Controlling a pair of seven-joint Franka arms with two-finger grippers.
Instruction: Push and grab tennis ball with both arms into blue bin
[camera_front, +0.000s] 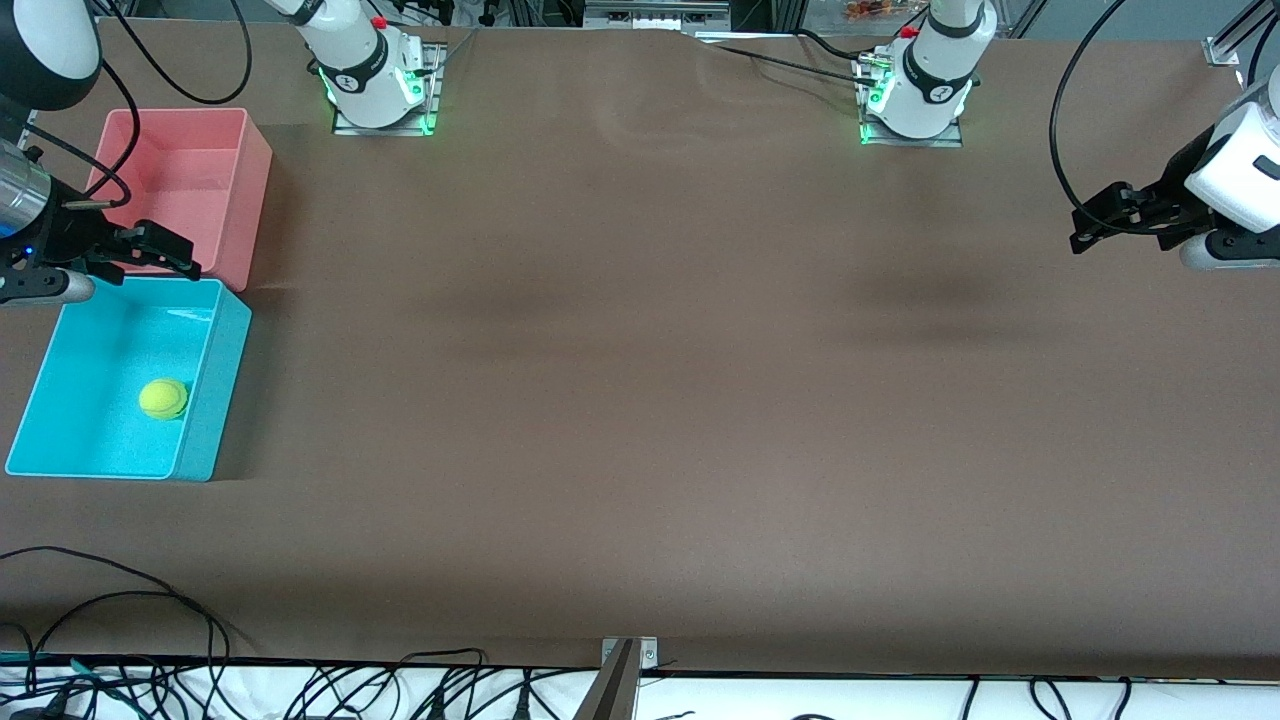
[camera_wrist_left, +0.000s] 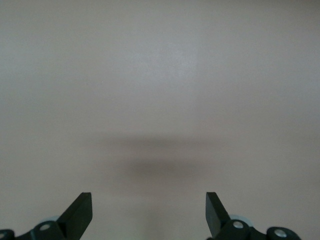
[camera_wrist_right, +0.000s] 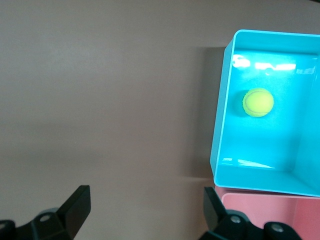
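Observation:
The yellow-green tennis ball (camera_front: 163, 398) (camera_wrist_right: 258, 102) lies on the floor of the blue bin (camera_front: 216, 395) (camera_wrist_right: 220, 135), at the right arm's end of the table. My right gripper (camera_front: 172, 252) (camera_wrist_right: 146, 195) hangs open and empty over the line where the blue bin meets the pink one, apart from the ball. Over bare table at the left arm's end, my left gripper (camera_front: 1085, 228) (camera_wrist_left: 148, 200) is also open with nothing between its fingers. Its wrist view holds only brown tabletop and a faint shadow.
A pink bin (camera_front: 250, 190) (camera_wrist_right: 270, 210) of the same size stands against the blue bin, farther from the front camera. Both arm bases (camera_front: 378, 85) (camera_front: 915, 100) are bolted along the table's back edge. Black cables (camera_front: 120, 600) trail over the front edge.

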